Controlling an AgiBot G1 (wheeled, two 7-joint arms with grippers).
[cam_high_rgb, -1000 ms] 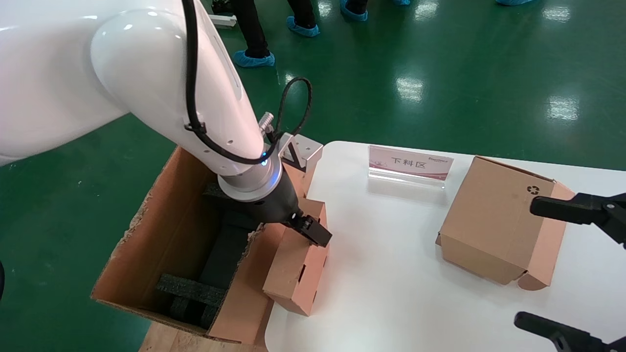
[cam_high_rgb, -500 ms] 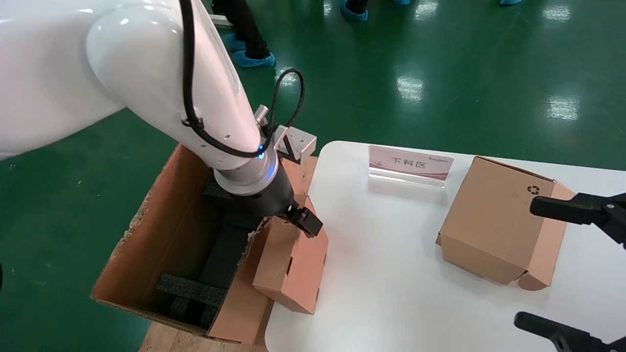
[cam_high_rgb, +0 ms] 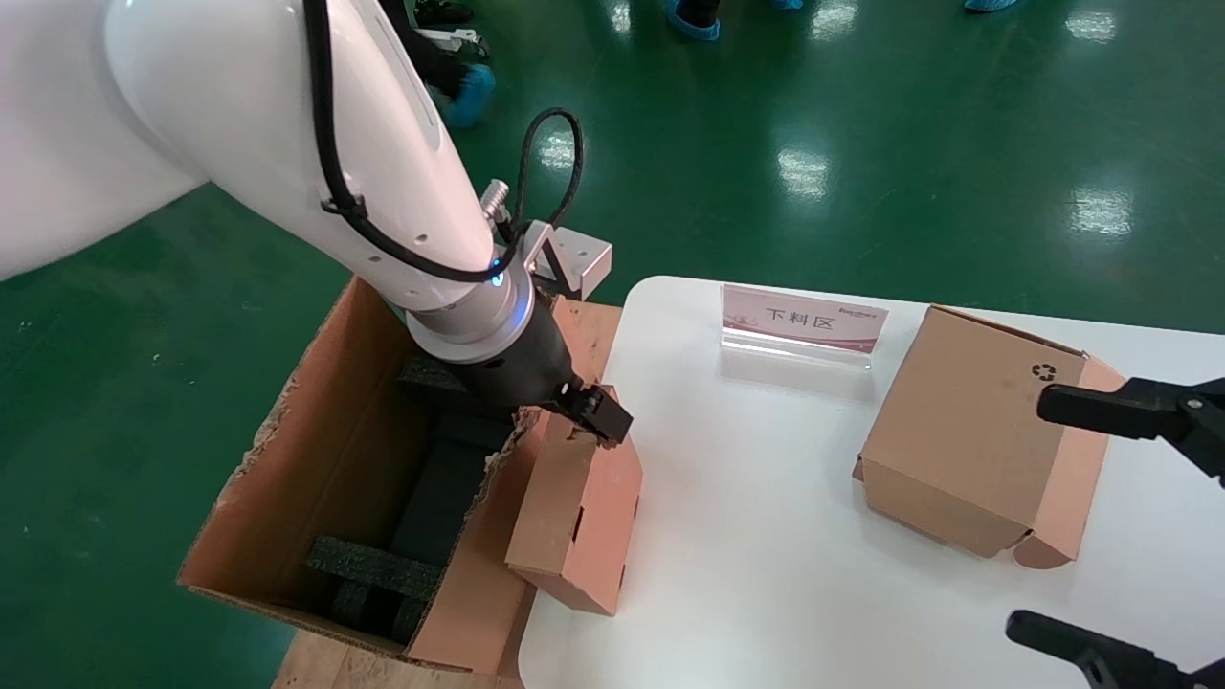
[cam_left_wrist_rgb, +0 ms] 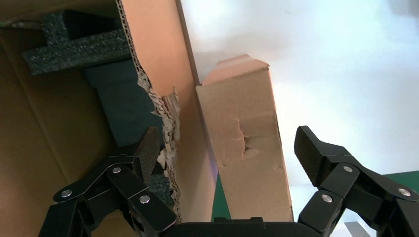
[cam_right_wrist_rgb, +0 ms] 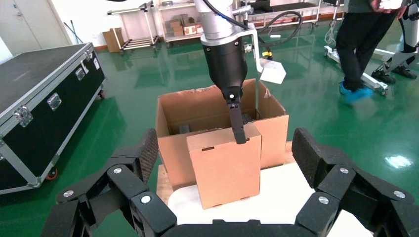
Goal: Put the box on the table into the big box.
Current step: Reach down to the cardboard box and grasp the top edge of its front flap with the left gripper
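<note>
The small mailer box [cam_high_rgb: 574, 512] stands on edge at the left rim of the table [cam_high_rgb: 766, 536], pressed against the torn wall of the big box [cam_high_rgb: 325, 459] but not yet over it; the main risk, as I judge it, is that the box catches on that ragged rim or on the black foam blocks [cam_high_rgb: 383, 565] inside and jams, or tips the other way and falls flat on the table, since it is balanced on a narrow side; a push too low could also drag the carton's wall rather than lift the box over. The left gripper [cam_left_wrist_rgb: 227, 153] is spread wide, one finger down inside the carton beside the torn wall, the other out over the table, so that wall and box top both lie between them; it seems to clamp nothing, though the head view suggests one fingertip may touch the box's top edge. The right gripper [cam_right_wrist_rgb: 222, 158] hangs wide open and empty over the right of the table, near the recycling-symbol box [cam_high_rgb: 976, 440].
</note>
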